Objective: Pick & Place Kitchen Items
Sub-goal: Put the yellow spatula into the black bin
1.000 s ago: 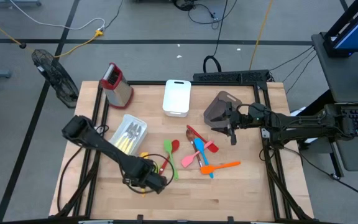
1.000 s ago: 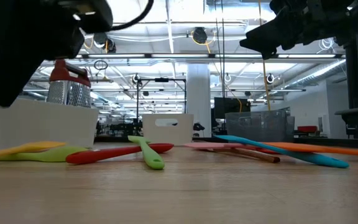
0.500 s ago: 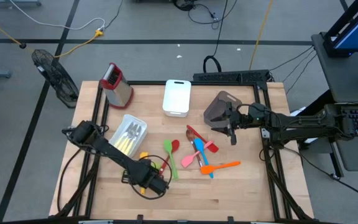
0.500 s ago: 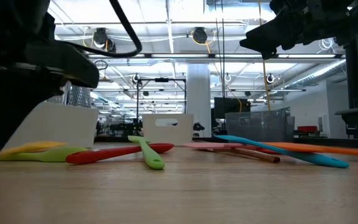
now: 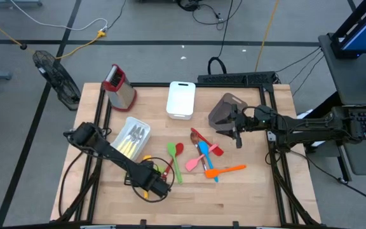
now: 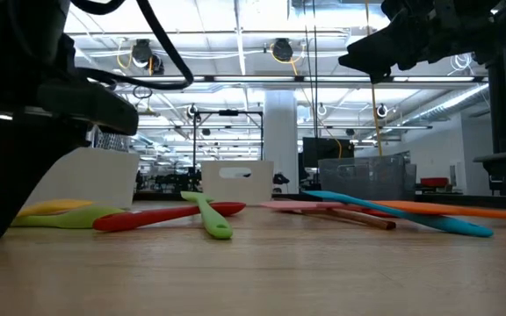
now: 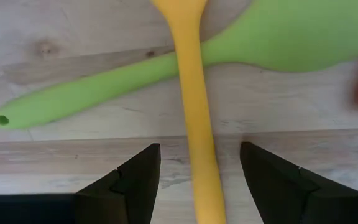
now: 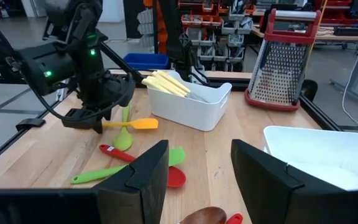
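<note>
The left gripper [image 7: 196,180], fingers spread, straddles a yellow spatula [image 7: 197,124] whose head is cut off; bare bench [image 5: 234,197] lies toward 6 o'clock. The right gripper's [image 8: 194,180] fingers are spread.

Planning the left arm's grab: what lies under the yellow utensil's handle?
A green spatula crosses beneath the yellow utensil; elsewhere bare table. The open left gripper straddles the handle.

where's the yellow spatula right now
The yellow spatula lies flat on the table's front-left part, crossing over a green spatula, its handle between the open fingers of the left gripper.
</note>
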### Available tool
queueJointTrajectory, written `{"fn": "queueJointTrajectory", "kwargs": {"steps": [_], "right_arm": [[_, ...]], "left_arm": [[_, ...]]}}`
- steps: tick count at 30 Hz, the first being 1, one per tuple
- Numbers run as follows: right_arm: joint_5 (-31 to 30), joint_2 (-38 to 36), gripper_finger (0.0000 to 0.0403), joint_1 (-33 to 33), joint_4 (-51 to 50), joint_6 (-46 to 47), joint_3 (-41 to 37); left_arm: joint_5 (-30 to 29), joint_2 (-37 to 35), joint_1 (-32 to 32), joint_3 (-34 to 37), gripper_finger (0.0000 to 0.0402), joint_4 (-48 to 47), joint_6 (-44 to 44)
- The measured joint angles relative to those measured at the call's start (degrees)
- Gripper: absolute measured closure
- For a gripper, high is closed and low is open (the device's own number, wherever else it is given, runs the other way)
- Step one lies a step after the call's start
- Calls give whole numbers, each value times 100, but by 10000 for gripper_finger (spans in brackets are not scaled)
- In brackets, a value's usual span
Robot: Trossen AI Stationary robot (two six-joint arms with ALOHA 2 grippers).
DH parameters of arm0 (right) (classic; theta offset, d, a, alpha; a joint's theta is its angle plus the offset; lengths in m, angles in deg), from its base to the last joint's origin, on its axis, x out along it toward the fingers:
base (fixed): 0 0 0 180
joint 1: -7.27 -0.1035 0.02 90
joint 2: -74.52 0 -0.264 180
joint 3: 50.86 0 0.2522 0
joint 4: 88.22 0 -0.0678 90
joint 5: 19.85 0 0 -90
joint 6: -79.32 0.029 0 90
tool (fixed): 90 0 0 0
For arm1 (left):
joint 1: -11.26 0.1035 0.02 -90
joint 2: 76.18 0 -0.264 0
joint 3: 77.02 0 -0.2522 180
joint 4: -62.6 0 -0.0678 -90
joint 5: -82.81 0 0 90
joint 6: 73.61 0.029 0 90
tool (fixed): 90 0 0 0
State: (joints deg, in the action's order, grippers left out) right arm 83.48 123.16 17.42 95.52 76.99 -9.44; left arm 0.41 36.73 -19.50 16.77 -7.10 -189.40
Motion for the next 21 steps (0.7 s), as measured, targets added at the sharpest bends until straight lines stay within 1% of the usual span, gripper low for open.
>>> {"fn": "queueJointTrajectory", "kwargs": {"steps": [2,5,10,14,16,19,21], "right_arm": [[0,0,236,2,4,-2,0],[0,0,236,2,12,-1,0],[0,0,236,2,24,-4,0],[0,0,236,1,24,3,0],[0,0,236,2,24,7,0],[0,0,236,0,24,3,0],[0,0,236,0,24,-4,0]], "left_arm": [[-6,2,4,100,180,183,-7],[-42,-3,9,217,211,377,-11],[-291,-3,-4,251,300,423,-15],[-314,-3,2,252,377,497,-34],[-310,-3,2,252,386,532,-33],[-202,-36,-7,269,378,528,-46],[-156,-68,-1,256,379,510,-42]]}}
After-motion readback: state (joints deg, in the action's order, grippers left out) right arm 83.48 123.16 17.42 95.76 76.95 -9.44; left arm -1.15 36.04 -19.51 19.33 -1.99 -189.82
